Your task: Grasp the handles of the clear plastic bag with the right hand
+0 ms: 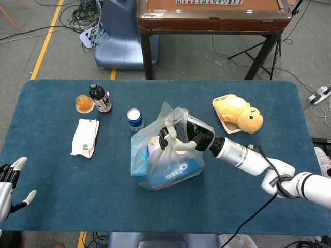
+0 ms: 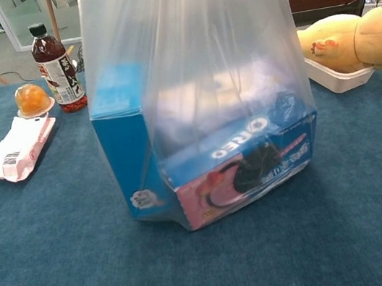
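Observation:
The clear plastic bag (image 1: 164, 161) (image 2: 199, 105) stands mid-table with a blue Oreo box (image 2: 243, 171) and other boxes inside. Its handles (image 1: 173, 118) are gathered at the top. My right hand (image 1: 178, 137) grips those handles, fingers curled around the bunched plastic. The bag hangs pulled up and tilted, its right side raised off the cloth. In the chest view the bag fills the middle of the frame and the right hand is out of sight above. My left hand (image 1: 9, 182) hovers at the table's near left corner, fingers apart, holding nothing.
A dark bottle (image 1: 100, 98), an orange jelly cup (image 1: 84, 103), a white snack packet (image 1: 85, 137) and a blue can (image 1: 135, 119) sit left of the bag. A yellow plush duck in a tray (image 1: 238, 114) lies to the right. A wooden table (image 1: 212, 15) stands beyond.

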Robot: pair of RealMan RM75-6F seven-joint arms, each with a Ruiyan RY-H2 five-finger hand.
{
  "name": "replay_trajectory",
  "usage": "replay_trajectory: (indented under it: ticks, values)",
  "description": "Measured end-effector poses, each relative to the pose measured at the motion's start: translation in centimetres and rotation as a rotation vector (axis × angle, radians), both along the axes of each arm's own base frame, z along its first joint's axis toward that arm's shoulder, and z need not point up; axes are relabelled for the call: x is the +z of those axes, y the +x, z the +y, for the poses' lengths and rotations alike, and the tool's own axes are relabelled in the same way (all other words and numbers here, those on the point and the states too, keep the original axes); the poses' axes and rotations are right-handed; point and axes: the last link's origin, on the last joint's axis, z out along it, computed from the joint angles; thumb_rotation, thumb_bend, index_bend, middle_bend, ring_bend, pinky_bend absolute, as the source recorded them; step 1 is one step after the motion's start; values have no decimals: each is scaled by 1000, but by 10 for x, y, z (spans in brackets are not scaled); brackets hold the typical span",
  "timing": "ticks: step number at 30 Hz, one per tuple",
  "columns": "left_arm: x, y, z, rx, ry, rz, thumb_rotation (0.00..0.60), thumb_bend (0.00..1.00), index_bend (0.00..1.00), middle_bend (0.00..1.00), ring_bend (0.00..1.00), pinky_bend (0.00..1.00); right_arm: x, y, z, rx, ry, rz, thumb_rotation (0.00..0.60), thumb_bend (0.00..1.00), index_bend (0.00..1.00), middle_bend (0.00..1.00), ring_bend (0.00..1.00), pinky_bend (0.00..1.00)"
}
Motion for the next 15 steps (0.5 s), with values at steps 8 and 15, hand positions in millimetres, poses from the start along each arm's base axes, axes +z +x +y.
replay_trajectory:
  ticks: [8,15]
  values:
    - [-1,2,2,-6,-7,1,600,222,57,118,133,90,5,-2,-6,-95,45,-50,600,70,734,778,687,731]
    - [-3,4,2,-12,-14,2,600,222,58,117,133,90,15,14,-6,-180,90,-141,600,326,831,865,817,841]
